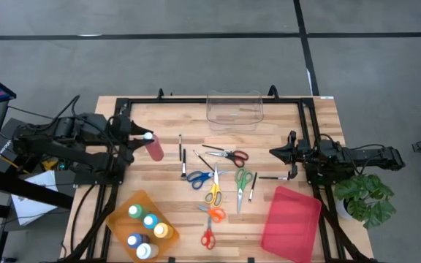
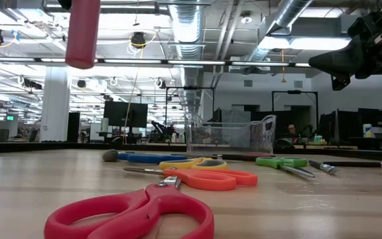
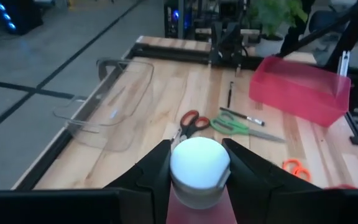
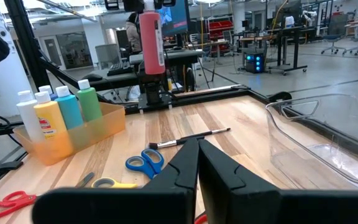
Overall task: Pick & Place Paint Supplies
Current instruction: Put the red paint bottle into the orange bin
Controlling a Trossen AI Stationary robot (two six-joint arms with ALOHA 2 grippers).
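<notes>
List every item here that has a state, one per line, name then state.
left gripper: shut on red paint bottle, raised above the table
red paint bottle: held, capped
right gripper: shut, empty
orange bin: holds five upright capped bottles
clear bin: empty
red tray: empty
red scissors: flat, closed
orange scissors: flat on the table

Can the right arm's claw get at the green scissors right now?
Probably yes. The right claw is shut and holds nothing, and the green scissors lie in the open close by, with a thin brush and the red-and-black scissors beside them.
</notes>
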